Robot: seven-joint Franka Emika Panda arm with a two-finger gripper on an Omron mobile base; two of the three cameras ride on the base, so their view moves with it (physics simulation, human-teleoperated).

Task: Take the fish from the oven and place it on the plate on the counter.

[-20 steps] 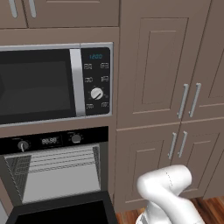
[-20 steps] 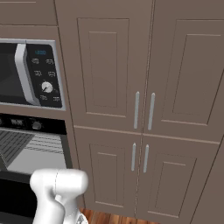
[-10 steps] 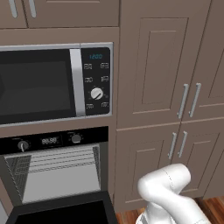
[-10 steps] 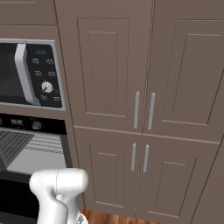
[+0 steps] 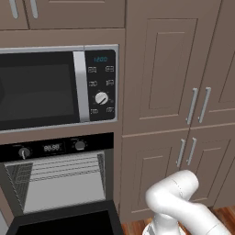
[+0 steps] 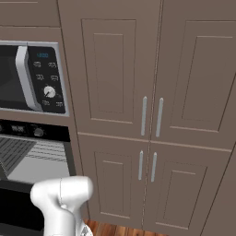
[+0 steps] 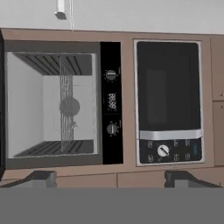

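Observation:
The oven [image 7: 111, 103] stands with its door [image 5: 64, 224] dropped open, so the pale cavity and wire racks [image 5: 64, 172] show. The hand view is rolled on its side; there a small grey shape [image 7: 72, 125], apparently the fish, sits against the wire rack below the round fan disc. My gripper [image 7: 109, 179] hangs back from the oven front, facing it, open, with its two dark fingertips [image 7: 41, 177] far apart and nothing between them. The oven also shows at the left of the right base view [image 6: 32, 159]. The plate and the counter are out of view.
A black-and-silver microwave [image 5: 55, 87] sits directly above the oven. Tall brown cabinet doors with silver handles [image 5: 197, 105] fill the wall to the right. My white arm elbow [image 5: 176, 197] rises in front of the lower cabinets, over a wooden floor.

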